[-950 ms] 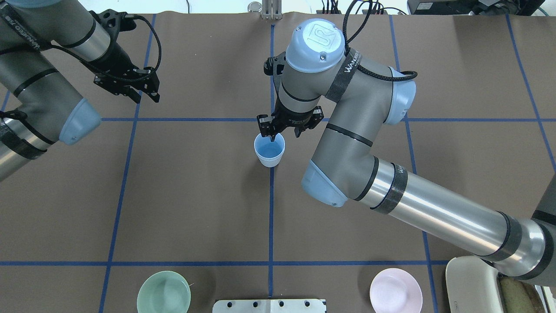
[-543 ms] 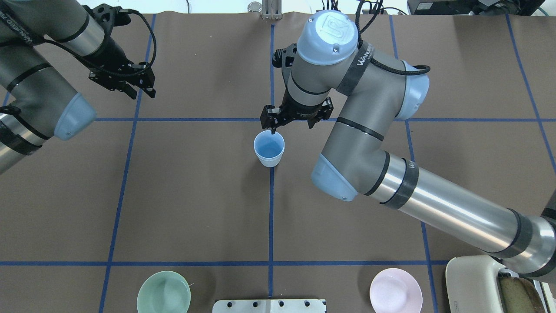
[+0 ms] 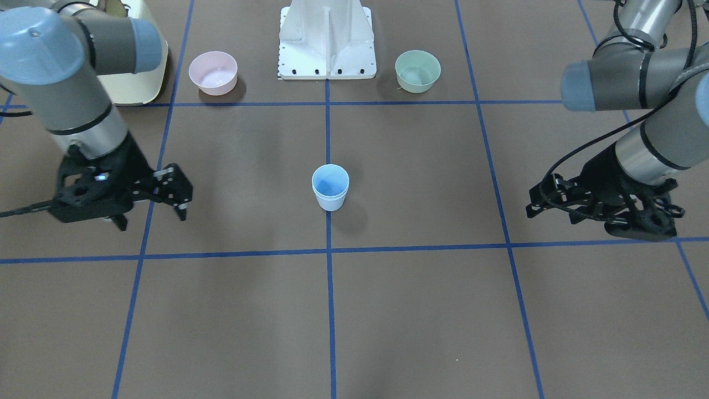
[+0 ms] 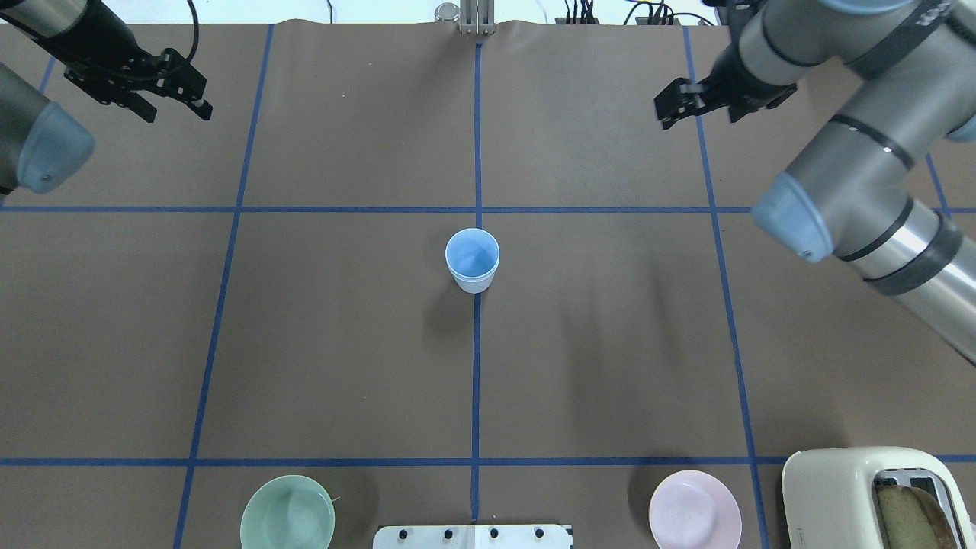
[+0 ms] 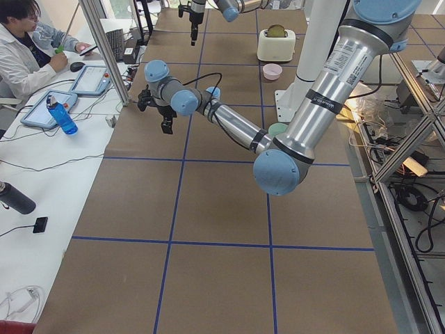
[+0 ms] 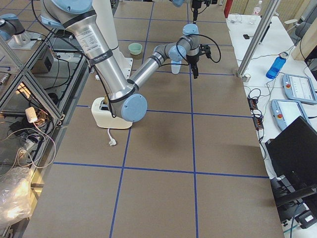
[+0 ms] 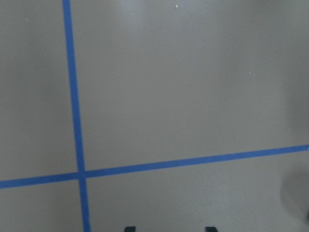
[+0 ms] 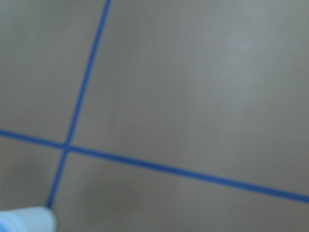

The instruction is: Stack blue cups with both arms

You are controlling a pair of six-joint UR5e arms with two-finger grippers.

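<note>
The two blue cups (image 4: 472, 261) stand nested, one inside the other, upright at the table's middle on the centre tape line; they also show in the front view (image 3: 330, 188) and the right side view (image 6: 176, 66). My left gripper (image 4: 174, 107) is open and empty, far to the cups' left near the table's far edge; it also shows in the front view (image 3: 553, 214). My right gripper (image 4: 695, 113) is open and empty, far to the cups' right; it also shows in the front view (image 3: 150, 215). The cups' rim (image 8: 24, 220) shows in the right wrist view's bottom left corner.
A green bowl (image 4: 287, 512) and a pink bowl (image 4: 695, 509) sit near the robot's base plate (image 4: 473, 536). A cream toaster (image 4: 877, 496) with bread stands at the near right corner. Blue tape lines grid the brown table (image 4: 343, 343).
My right gripper has left the cups' rim and swung up and away to the far right. My left gripper has moved further back to the left. The cups stay put.
</note>
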